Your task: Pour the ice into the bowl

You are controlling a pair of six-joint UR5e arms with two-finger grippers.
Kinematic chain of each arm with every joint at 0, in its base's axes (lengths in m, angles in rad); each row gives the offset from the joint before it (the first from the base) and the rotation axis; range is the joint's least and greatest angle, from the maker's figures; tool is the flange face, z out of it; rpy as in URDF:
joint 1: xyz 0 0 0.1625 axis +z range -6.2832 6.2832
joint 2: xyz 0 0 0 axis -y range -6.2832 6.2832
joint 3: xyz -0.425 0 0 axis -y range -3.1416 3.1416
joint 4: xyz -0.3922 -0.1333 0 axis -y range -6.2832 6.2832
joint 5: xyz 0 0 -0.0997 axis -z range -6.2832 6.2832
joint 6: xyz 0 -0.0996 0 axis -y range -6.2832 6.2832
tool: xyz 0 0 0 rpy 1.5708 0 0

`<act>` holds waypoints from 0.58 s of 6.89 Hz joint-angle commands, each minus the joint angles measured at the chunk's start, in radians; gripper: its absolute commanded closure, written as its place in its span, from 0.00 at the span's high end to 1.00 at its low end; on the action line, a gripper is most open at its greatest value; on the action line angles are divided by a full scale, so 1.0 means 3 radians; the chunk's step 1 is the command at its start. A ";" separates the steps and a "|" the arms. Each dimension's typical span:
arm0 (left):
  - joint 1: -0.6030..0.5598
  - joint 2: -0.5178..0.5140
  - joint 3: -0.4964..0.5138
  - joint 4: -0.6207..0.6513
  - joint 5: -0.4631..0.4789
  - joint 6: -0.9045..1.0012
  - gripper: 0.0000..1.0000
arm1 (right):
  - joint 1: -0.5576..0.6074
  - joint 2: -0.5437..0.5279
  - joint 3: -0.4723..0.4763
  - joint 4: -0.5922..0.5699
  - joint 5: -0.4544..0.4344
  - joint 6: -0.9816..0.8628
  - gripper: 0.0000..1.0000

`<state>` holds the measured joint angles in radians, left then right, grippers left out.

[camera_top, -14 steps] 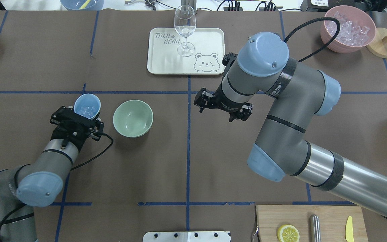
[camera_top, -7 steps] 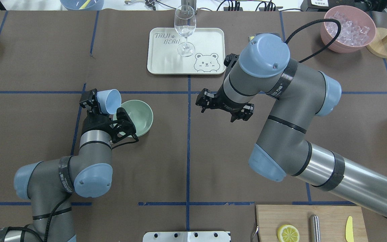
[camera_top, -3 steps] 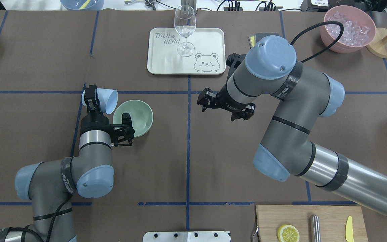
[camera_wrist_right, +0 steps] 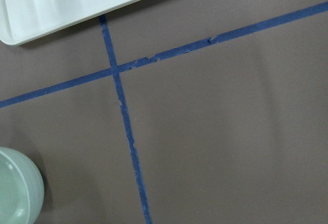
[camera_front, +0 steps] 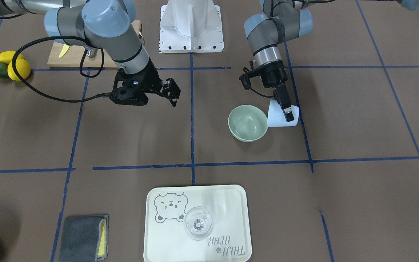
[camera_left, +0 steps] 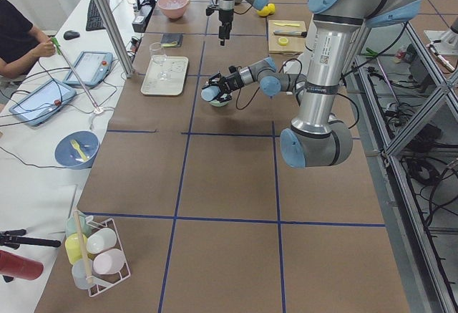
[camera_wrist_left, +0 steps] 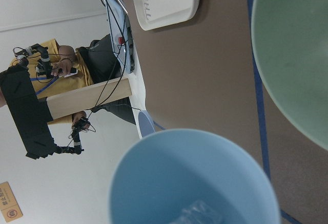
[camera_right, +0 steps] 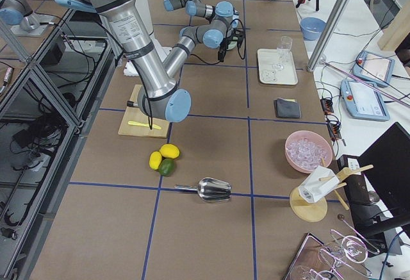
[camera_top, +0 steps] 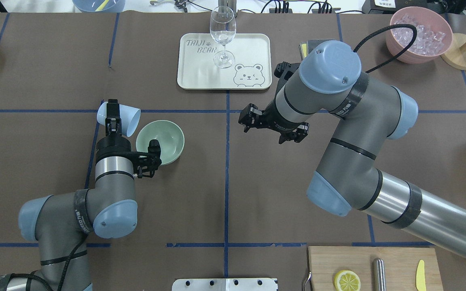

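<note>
Overhead, front views oppose; both wrist cams close, sharing bowl (camera_wrist_left: 300,55).

Light blue cup (camera_top: 121,118): tipped, just left of round mint-green bowl (camera_top: 169,130).
Clear ice cubes (camera_wrist_left: 197,215): inside cup.
Clear wine glass (camera_top: 222,36): on cream tray (camera_top: 251,44).

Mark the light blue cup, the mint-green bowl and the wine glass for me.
light blue cup (camera_top: 128,119): overhead view, outer wall near its rim
mint-green bowl (camera_top: 167,135): overhead view, bare inner wall
wine glass (camera_top: 222,29): overhead view, its clear upper bowl

Grey tubular arms (camera_top: 350,133), pale-blue joint caps (camera_top: 330,66)
</note>
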<state>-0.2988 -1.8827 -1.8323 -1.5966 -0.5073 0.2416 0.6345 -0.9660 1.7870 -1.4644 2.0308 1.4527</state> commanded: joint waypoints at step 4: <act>0.0050 -0.0259 0.0013 0.0668 0.0065 0.0089 0.00 | 0.0002 0.0004 0.0000 0.0008 0.0001 0.0000 1.00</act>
<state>-0.2877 -1.9362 -1.8286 -1.4378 -0.4877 0.2682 0.6351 -0.9655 1.7871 -1.4619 2.0310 1.4527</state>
